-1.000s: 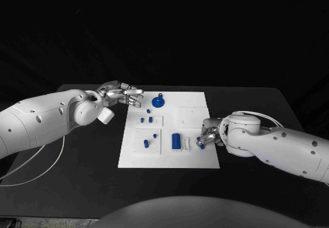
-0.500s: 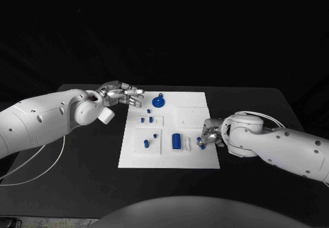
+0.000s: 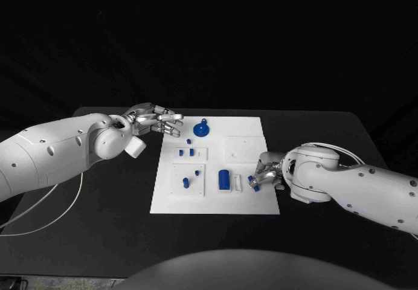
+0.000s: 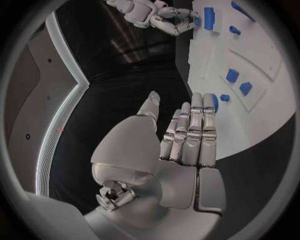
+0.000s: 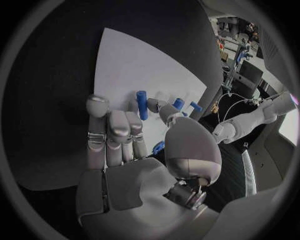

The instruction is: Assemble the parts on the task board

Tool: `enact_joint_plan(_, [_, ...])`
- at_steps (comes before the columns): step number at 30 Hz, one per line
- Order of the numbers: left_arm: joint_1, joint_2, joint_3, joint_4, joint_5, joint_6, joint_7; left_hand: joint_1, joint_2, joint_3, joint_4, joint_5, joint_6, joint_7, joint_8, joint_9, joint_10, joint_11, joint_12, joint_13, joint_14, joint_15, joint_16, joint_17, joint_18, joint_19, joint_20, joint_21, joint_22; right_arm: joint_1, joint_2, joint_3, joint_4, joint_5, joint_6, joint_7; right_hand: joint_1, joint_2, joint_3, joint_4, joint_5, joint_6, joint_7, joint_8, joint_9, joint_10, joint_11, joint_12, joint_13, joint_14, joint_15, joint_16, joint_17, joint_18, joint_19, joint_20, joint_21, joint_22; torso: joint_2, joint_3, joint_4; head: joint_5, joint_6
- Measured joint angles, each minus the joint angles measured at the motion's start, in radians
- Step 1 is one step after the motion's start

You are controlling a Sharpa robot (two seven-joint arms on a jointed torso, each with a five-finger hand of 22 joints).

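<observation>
The white task board [image 3: 248,196] lies mid-table with several blue parts on it: a round knobbed piece [image 3: 202,128] at the far end, small pegs [image 3: 181,153] and a cylinder [image 3: 224,178] toward the near end. My right hand [image 3: 264,174] is moving above the board's right edge and pinches a small blue part [image 3: 254,180] between thumb and fingers; in the right wrist view that small blue part [image 5: 157,147] sits by the thumb, with the cylinder [image 5: 141,104] beyond the fingertips. My left hand [image 3: 155,119] hovers by the board's far left corner, holding nothing; its fingers [image 4: 190,132] are stretched out.
A white slat [image 3: 237,182] lies beside the cylinder. Raised white square plates [image 3: 242,148] sit on the board. The left wrist view shows the board [image 4: 262,120], small blue pegs [image 4: 232,75] and my right hand [image 4: 159,14] far off. Black table [image 3: 104,199] surrounds the board.
My right arm has shifted slightly toward me, while the hand has stayed above the board's right edge with the blue part. The left hand has not moved.
</observation>
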Motion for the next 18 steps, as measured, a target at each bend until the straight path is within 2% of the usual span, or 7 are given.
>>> enact_joint_plan(4, [0.0, 0.0, 0.0, 0.0, 0.0, 0.001, -0.001, 0.0, 0.0, 0.0, 0.0, 0.0, 0.0, 0.0, 0.0, 0.0, 0.0, 0.0, 0.0, 0.0, 0.0, 0.0, 0.0, 0.0, 0.0, 0.0, 0.0, 0.0, 0.0, 0.001, 0.003, 0.018, 0.013, 0.02, -0.001, -0.004, 0.0, 0.0, 0.0, 0.0, 0.0, 0.004, -0.004, 0.0, 0.0, 0.0, 0.0, 0.0, 0.0, 0.0, 0.0, 0.0, 0.0, 0.0, 0.0, 0.0, 0.0, 0.0, 0.0, 0.0, 0.0003, 0.0, 0.0])
enact_joint_plan(7, [0.0, 0.0, 0.0, 0.0, 0.0, 0.002, -0.001, 0.0, 0.0, 0.0, 0.0, 0.0, 0.0, 0.0, 0.0, 0.0, 0.0, 0.0, 0.0, 0.0, 0.0, 0.0, 0.0, 0.0, 0.0, 0.0, 0.0, 0.0, 0.0, 0.002, 0.008, 0.026, 0.02, 0.032, -0.001, -0.006, 0.0, 0.0, 0.0, 0.0, 0.0, 0.004, -0.004, 0.0, 0.0, 0.0, 0.0, 0.0, 0.0, 0.0, 0.0, 0.0, 0.0, 0.0, 0.0, 0.0, 0.0, 0.0, 0.0, 0.0003, 0.0007, 0.002, 0.0])
enact_joint_plan(18, [0.0, 0.001, 0.0, 0.0, -0.002, 0.006, -0.003, 0.0, 0.0, 0.0, 0.0, 0.0, 0.0, 0.0, 0.0, 0.0, 0.0, 0.0, 0.0, 0.0, 0.0, 0.0, 0.0, 0.0, 0.0, 0.0, 0.0, 0.0, 0.0, 0.002, 0.032, 0.035, 0.015, 0.063, -0.001, -0.009, 0.0, 0.0, 0.0, 0.0, 0.0, 0.004, -0.004, -0.001, -0.002, 0.0, 0.0, 0.0, 0.0, 0.0, 0.0, -0.004, -0.002, 0.0, 0.0, 0.0, 0.0, -0.001, 0.001, 0.0001, 0.0, 0.003, 0.0])
